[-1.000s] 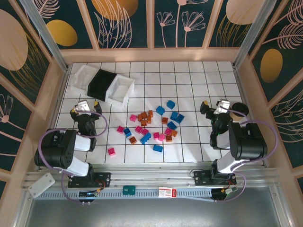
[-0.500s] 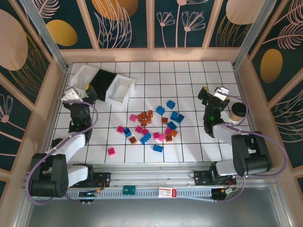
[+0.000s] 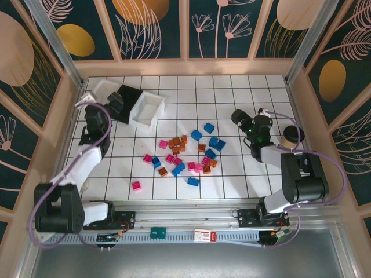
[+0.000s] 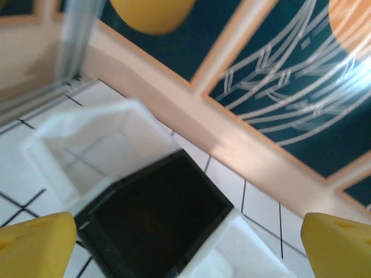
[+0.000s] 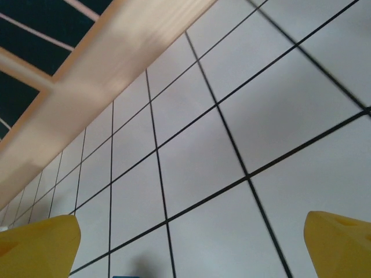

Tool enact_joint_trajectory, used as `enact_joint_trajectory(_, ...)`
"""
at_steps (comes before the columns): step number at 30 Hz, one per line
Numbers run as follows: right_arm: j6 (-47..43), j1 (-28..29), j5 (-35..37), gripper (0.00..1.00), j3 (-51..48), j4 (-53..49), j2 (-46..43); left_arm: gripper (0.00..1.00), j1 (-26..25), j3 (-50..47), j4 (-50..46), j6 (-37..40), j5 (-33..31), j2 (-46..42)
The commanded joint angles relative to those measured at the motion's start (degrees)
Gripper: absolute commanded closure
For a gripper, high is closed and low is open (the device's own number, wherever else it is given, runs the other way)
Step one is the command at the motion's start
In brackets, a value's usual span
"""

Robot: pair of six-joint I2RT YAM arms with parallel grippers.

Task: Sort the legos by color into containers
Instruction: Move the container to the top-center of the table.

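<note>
A robot lab booth: white gridded table [image 3: 243,98], wood-framed floral wall panels [image 3: 153,29], aluminium mounting rail [image 3: 185,223]

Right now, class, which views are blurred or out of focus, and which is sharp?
Top view: sharp, evenly lit, legos crisp. Left wrist view: smeared by blur, white bin edges soft, yellow fingers out of focus. Right wrist view: tile lines mostly clear, fingers soft.

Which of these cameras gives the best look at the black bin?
The left wrist view: the black bin is close, large, and you look down into its open top. The top external view shows it small, set between two white bins, with the left gripper at its left edge. The right wrist view faces floor tiles.
</note>
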Motion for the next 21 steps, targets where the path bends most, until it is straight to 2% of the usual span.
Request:
enact_joint_trajectory(1, -2.9, 0.7, -6.4, 0.01, 2.6, -3.8, 0.6, 0.02, -0.1, 9.8, -11.0, 7.2, 11.8, 8.6)
enact_joint_trajectory(4, -3.5, 1.2, -6.4, 0.02, 2.2, -3.9, 0.0, 0.07, -1.4, 16.6, -16.4, 10.7, 13.3, 16.9)
enact_joint_trajectory(9, -4.6, 1.5, -7.2, 0.01, 2.5, -5.7, 0.0, 0.11, -4.5, 24.4, -22.1, 17.1, 9.6, 26.4)
enact_joint_trajectory(13, -4.8, 1.5, -7.4, 0.02, 2.4, -6.7, -0.2, 0.12, -4.9, 28.1, -24.8, 18.5, 7.9, 31.1)
enact_joint_trajectory(18, -5.2, 1.5, -7.6, 0.02, 2.4, -7.4, -0.9, 0.17, -6.4, 33.5, -29.3, 21.0, 1.5, 36.9)
enact_joint_trajectory(21, -5.2, 1.5, -7.5, 0.02, 2.5, -7.9, -1.4, 0.23, -6.9, 35.3, -30.3, 21.7, -0.1, 39.5)
